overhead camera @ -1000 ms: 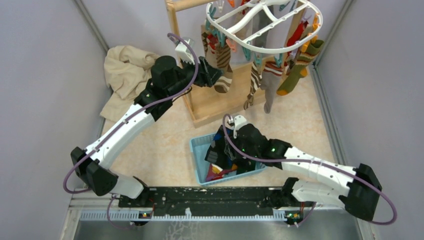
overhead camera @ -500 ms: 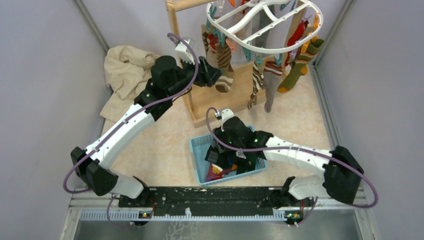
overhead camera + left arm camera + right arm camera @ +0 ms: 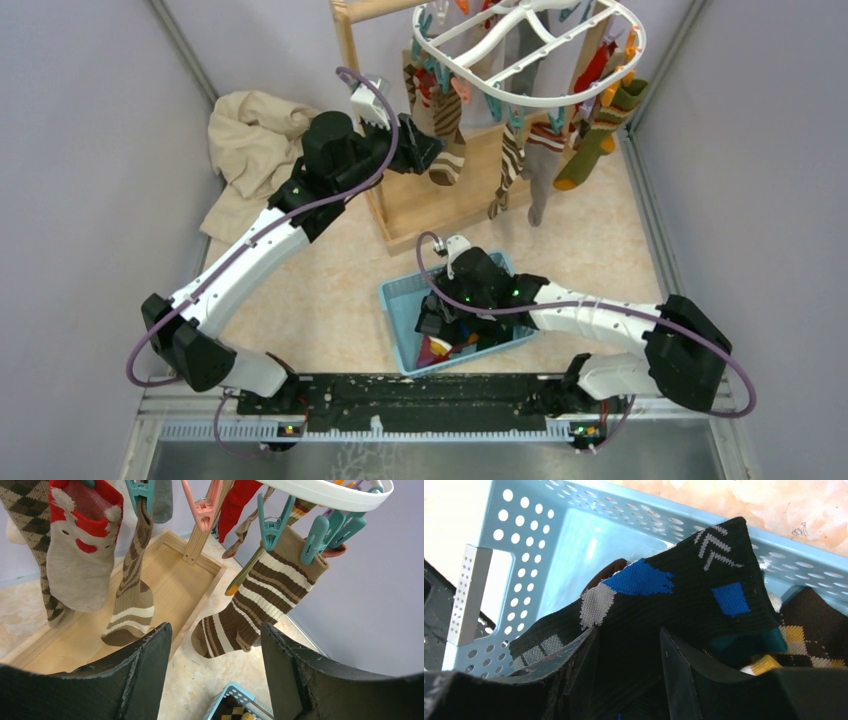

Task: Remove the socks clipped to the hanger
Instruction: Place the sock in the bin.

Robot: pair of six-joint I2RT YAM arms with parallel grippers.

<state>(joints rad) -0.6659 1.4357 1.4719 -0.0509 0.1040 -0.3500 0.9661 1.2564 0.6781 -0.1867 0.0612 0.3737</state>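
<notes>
The white oval hanger (image 3: 530, 100) hangs at the top with several socks clipped under it. My left gripper (image 3: 425, 150) is open just below a brown striped sock (image 3: 255, 605), which a teal clip (image 3: 270, 525) holds to the hanger rim (image 3: 325, 490). The sock's toe dangles between and beyond my fingers (image 3: 150, 660), untouched. A snowman sock (image 3: 80, 565) and another striped sock (image 3: 132, 600) hang to the left. My right gripper (image 3: 440, 315) is down in the blue basket (image 3: 395, 295). Its jaws (image 3: 628, 630) stand apart over a black sock with blue and grey patches (image 3: 684, 580).
The light wooden stand's base tray (image 3: 440, 205) lies under the hanger. A beige cloth (image 3: 245, 140) is heaped at the back left. The basket wall (image 3: 534, 540) holds other socks, one black and yellow argyle (image 3: 804, 630). Grey walls close both sides.
The right arm swung left and lowered its gripper deeper into the basket. The left arm and the hanging socks have stayed where they were.
</notes>
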